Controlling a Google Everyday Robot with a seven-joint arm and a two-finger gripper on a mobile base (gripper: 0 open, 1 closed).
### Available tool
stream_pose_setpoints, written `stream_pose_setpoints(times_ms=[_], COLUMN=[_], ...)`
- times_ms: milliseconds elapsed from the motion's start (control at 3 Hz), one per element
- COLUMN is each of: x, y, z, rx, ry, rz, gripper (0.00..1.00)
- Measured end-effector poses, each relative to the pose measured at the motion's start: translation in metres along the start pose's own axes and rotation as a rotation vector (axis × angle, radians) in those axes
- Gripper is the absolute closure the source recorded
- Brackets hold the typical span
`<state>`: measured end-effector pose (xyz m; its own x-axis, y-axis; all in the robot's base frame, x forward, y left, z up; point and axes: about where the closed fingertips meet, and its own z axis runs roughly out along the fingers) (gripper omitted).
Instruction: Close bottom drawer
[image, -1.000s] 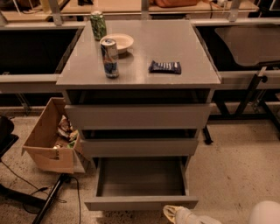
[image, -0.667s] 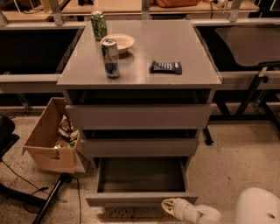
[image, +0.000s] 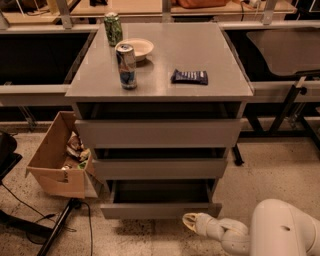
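Observation:
The bottom drawer (image: 160, 210) of the grey cabinet (image: 160, 130) stands pulled out, its plain grey front low near the floor and its shallow tray showing dark and empty inside. My gripper (image: 191, 221), cream-coloured, sits just in front of the drawer front's right part, close to it or touching it. The white arm (image: 280, 230) comes in from the bottom right corner. The middle drawer (image: 160, 168) and top drawer (image: 159, 133) also stand slightly out.
On the cabinet top stand a silver-blue can (image: 127, 66), a green can (image: 113, 28), a small bowl (image: 135, 48) and a dark snack packet (image: 189, 76). An open cardboard box (image: 56, 157) of clutter sits on the floor at the left. A black stand leg (image: 59, 227) lies front left.
My gripper has moved left and up toward the bottom drawer's front. The drawer's front sits further back than before, so the drawer looks pushed partly in.

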<state>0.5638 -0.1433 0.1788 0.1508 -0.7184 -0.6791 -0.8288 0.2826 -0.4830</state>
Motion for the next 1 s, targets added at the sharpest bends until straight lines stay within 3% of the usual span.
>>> stream_pose_setpoints(times_ms=[333,667,1000], x=[0.001,0.017,0.056], y=[0.0,-0.005,0.007], z=[0.002,0.024,0.068], rx=[0.001,0.011,-0.014], ry=[-0.002,-0.025,-0.053], rz=[0.001,0.018,0.1], gripper=[1.0,1.0,1.0])
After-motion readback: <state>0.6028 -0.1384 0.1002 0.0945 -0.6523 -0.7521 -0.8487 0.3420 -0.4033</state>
